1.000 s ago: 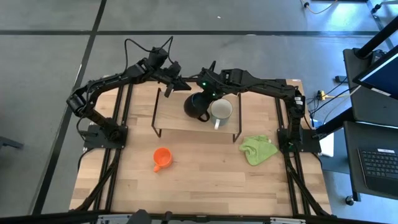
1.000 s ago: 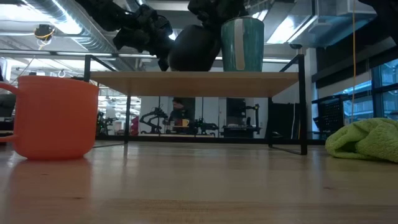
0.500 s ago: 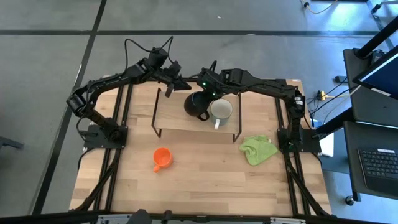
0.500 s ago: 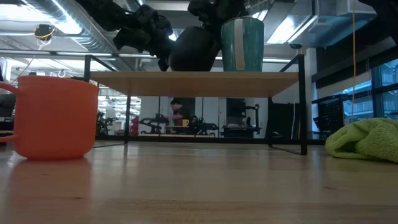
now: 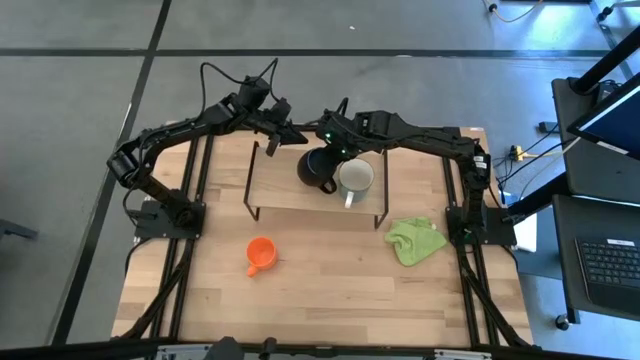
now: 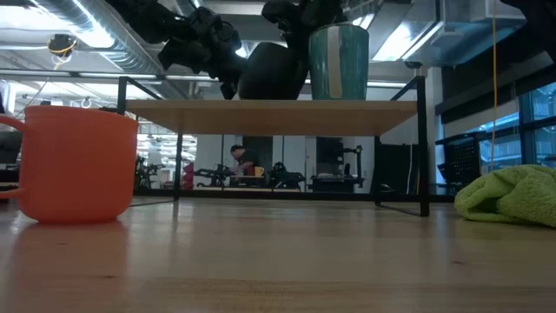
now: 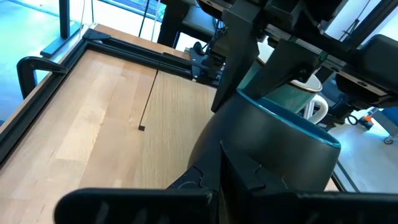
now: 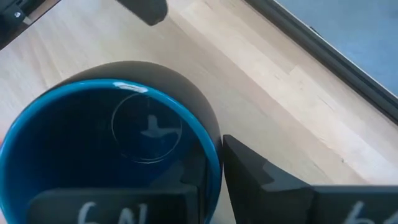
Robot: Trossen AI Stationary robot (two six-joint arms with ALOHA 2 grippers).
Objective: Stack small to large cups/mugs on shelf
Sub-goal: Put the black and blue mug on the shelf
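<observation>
The right gripper pinches the rim of the blue mug, one finger inside, one outside. The mug sits on the shelf, touching the white mug. The left gripper hangs just beside it; finger state cannot be determined. The orange mug stands on the table. Risk: a sideways pull could knock the white mug over.

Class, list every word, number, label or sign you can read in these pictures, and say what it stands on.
White scrawl, perhaps "6N", on one finger of the right claw: cut by the picture's edge, not surely readable.
A white stroke on its other finger: too cut off to read.
No text shows on the dark blue mug, the white mug or the orange mug.
</observation>
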